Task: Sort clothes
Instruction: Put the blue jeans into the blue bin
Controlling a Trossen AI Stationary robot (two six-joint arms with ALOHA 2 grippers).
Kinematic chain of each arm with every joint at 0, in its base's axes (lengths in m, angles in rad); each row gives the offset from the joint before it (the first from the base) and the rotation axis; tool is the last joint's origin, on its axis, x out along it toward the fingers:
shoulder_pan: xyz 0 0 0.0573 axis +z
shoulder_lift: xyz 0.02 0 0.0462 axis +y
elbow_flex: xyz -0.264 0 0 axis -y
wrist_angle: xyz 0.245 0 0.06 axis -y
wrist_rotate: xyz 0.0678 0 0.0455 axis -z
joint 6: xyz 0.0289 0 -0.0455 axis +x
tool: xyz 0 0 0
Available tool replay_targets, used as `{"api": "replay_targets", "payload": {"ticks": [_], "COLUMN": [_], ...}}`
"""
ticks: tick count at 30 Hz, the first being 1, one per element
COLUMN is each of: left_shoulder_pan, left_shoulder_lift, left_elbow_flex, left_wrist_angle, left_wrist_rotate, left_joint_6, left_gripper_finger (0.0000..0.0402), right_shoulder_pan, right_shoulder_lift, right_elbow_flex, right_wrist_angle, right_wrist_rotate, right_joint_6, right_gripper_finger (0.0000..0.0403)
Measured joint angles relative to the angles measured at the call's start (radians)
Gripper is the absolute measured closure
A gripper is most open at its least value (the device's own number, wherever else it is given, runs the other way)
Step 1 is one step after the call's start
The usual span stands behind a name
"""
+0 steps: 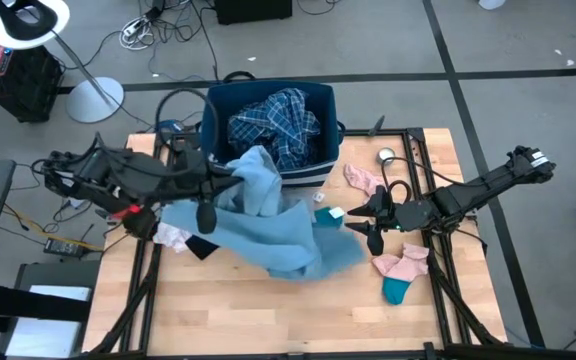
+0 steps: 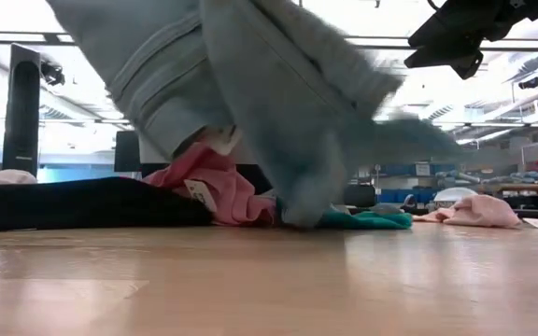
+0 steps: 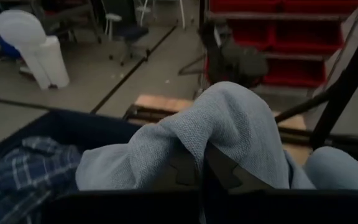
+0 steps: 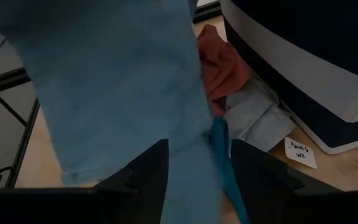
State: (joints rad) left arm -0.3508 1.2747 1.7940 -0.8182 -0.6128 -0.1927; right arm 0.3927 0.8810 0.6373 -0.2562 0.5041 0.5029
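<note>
navy bin [image 1: 320,100] behind light-blue garment [image 1: 278,225]

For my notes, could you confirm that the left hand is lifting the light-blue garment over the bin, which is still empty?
Not quite: the bin is not empty. The high view shows a plaid shirt already lying in it. The rest holds: the left hand is shut on the light-blue garment, raised at the bin's edge.

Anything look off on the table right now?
The light-blue garment hangs half-lifted from the shut left gripper by the bin, its tail dragging over the table pile. Open right gripper hovers beside it.
</note>
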Motion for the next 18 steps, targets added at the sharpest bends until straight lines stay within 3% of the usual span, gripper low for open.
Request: {"api": "replay_targets", "payload": {"ticks": [6, 9, 18], "left_shoulder_pan": [0.000, -0.003, 0.024], "left_shoulder_lift": [0.002, 0.004, 0.000], "left_elbow_flex": [0.030, 0.041, 0.044], "left_wrist_angle": [0.021, 0.026, 0.178], "left_wrist_rotate": [0.000, -0.056, -0.097], "left_joint_6": [0.028, 0.061, 0.196], "left_gripper_finger": [0.0401, 0.0401, 0.0401], "right_shoulder_pan": [0.000, 0.000, 0.000], "right_shoulder_lift": [0.000, 0.000, 0.000], "right_elbow_flex": [0.000, 0.000, 0.000], "right_wrist_angle": [0.000, 0.000, 0.000], "right_wrist_rotate": [0.000, 0.000, 0.000], "right_joint_6": [0.000, 0.000, 0.000], "right_gripper_finger": [0.0227, 0.0227, 0.0227]}}
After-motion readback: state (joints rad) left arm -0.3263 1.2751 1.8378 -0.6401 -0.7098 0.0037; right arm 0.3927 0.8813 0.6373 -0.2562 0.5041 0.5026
